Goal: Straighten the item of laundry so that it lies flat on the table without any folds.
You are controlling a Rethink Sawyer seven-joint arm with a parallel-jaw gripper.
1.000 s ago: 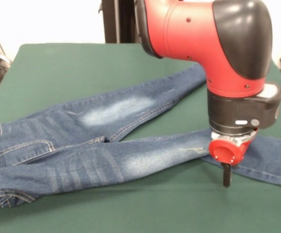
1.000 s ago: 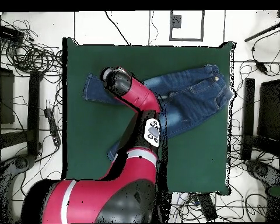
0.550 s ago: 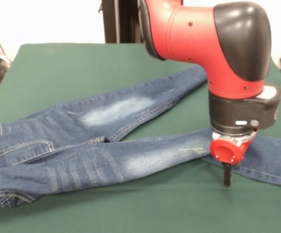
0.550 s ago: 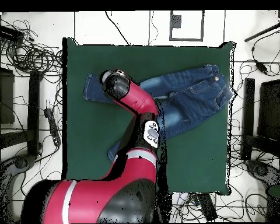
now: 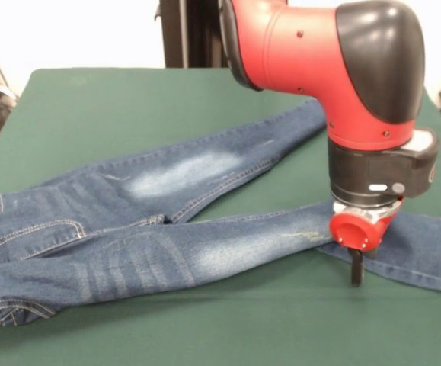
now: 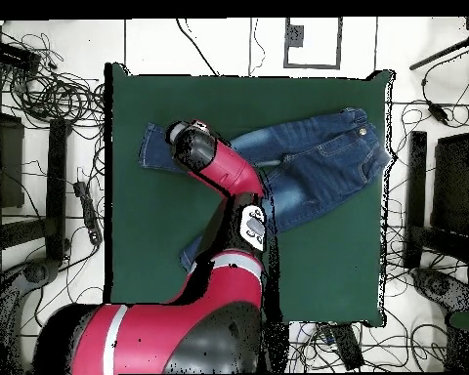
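The claw [image 5: 355,271] stands low at the near edge of the jeans' [image 5: 167,221] right leg on the table [image 5: 129,99]; whether it grips cannot be told.

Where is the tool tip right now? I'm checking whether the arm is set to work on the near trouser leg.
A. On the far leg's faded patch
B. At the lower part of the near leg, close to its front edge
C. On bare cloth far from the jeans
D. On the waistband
B: in the front view the tool points down at the front edge of the jeans' near leg, toward the hem end, with the green table just in front.
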